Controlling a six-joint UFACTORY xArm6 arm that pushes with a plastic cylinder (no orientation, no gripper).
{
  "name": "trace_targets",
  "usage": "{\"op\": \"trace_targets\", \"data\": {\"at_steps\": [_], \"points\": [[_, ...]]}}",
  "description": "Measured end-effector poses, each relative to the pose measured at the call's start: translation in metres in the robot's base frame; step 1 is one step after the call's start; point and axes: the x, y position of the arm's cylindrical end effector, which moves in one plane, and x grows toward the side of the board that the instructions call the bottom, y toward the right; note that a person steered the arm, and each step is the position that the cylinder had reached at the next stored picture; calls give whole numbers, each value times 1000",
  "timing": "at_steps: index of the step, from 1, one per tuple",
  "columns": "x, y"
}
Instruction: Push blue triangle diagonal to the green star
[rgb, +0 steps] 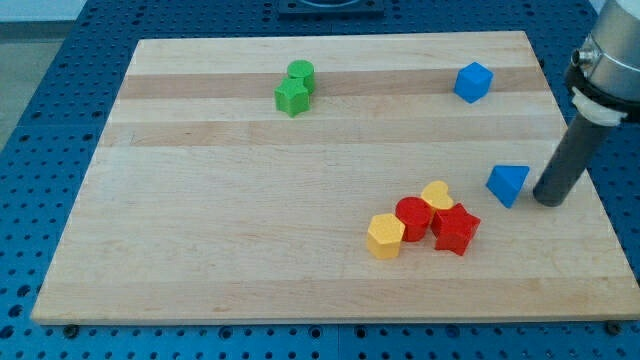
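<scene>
The blue triangle (508, 184) lies on the wooden board at the view's right, about mid-height. The green star (291, 97) sits near the view's top, left of centre, touching a green cylinder (301, 74) just above it. My tip (548, 202) is the lower end of the dark rod at the view's right. It stands just to the right of the blue triangle, a small gap apart. The green star is far to the upper left of the tip.
A blue cube (473, 82) sits at the upper right. Left of the triangle and slightly lower is a tight cluster: a yellow heart (437, 194), a red cylinder (413, 217), a red star (456, 229) and a yellow hexagon (385, 236). The board's right edge (590, 180) is close to the tip.
</scene>
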Motion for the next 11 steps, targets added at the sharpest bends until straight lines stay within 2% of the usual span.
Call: {"op": "trace_targets", "data": {"at_steps": [2, 3, 5, 11], "points": [[1, -43], [-13, -65], [-79, -90], [-76, -56]]}}
